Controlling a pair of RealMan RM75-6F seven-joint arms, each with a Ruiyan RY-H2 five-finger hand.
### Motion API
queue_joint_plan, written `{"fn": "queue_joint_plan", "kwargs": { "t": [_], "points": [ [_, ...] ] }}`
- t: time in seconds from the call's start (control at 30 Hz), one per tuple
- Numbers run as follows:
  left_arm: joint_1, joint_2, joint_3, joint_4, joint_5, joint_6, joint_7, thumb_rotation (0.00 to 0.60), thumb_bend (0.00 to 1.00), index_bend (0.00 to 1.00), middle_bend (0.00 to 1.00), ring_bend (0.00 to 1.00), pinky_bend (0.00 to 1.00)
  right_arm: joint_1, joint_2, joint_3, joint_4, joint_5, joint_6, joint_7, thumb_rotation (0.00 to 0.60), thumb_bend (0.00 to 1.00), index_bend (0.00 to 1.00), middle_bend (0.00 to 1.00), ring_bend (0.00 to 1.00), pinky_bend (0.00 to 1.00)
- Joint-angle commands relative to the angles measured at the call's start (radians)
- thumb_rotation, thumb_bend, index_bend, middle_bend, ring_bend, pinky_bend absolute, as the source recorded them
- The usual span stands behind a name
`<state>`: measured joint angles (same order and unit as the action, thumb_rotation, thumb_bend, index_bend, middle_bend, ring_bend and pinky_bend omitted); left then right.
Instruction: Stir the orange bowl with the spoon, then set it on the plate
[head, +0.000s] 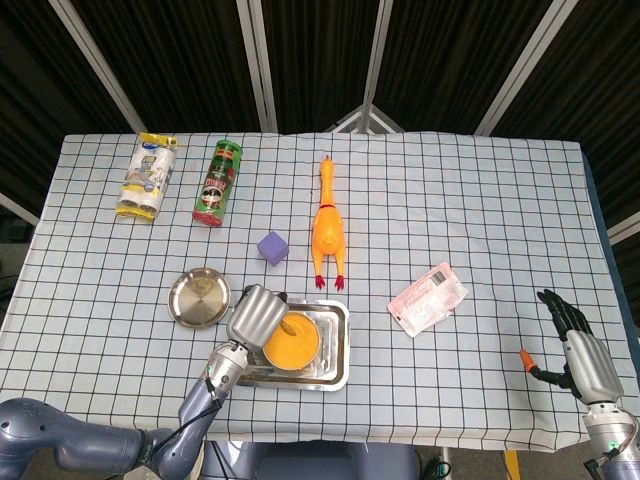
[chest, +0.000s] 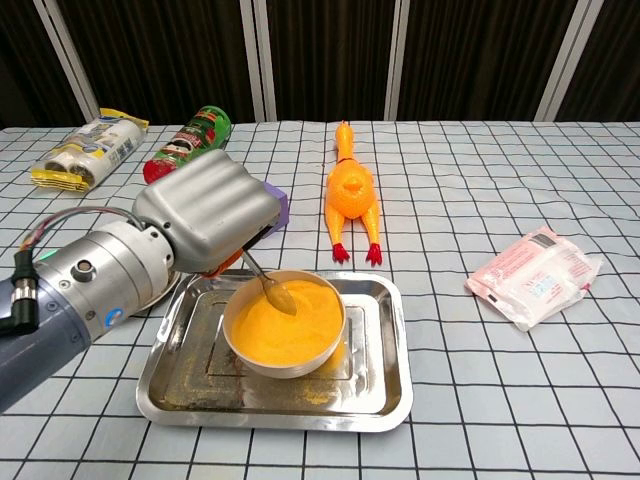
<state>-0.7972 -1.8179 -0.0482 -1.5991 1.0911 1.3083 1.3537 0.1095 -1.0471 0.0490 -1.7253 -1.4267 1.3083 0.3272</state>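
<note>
I'm gripping the spoon (chest: 272, 290) in my left hand (chest: 208, 212), tip dipped into the orange bowl (chest: 285, 325) to stir, round plate (head: 198, 297) waiting alongside.

Left hand (chest: 210, 210): ribbed silver shell, orange trim underneath; grey cylindrical forearm, black cable, green connector. Right hand (head: 575, 335): black fingers, silver back, possibly orange-tipped thumb.
</note>
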Motion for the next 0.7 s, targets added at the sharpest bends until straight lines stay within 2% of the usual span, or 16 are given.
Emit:
{"fn": "queue_joint_plan", "kwargs": {
  "t": [0.03,0.5,0.7],
  "points": [
    [0.005,0.002,0.008,-0.013,0.005,0.0,-0.001,0.6,0.7,0.85,1.0,0.97,0.95,0.0,0.0,0.0,-0.001,0.0,0.001,-0.001,0.6,0.4,0.0,0.0,0.0,0.0],
    [0.041,0.046,0.059,-0.138,0.06,0.031,-0.014,0.6,0.7,0.85,1.0,0.97,0.95,0.0,-0.002,0.0,-0.001,0.001,0.001,-0.006,0.6,0.4,0.0,0.0,0.0,0.0],
    [0.052,0.066,0.063,-0.151,0.087,0.048,-0.009,0.6,0.7,0.85,1.0,0.97,0.95,0.0,-0.002,-0.001,-0.002,0.001,0.002,-0.007,0.6,0.4,0.0,0.0,0.0,0.0]
  ]
}}
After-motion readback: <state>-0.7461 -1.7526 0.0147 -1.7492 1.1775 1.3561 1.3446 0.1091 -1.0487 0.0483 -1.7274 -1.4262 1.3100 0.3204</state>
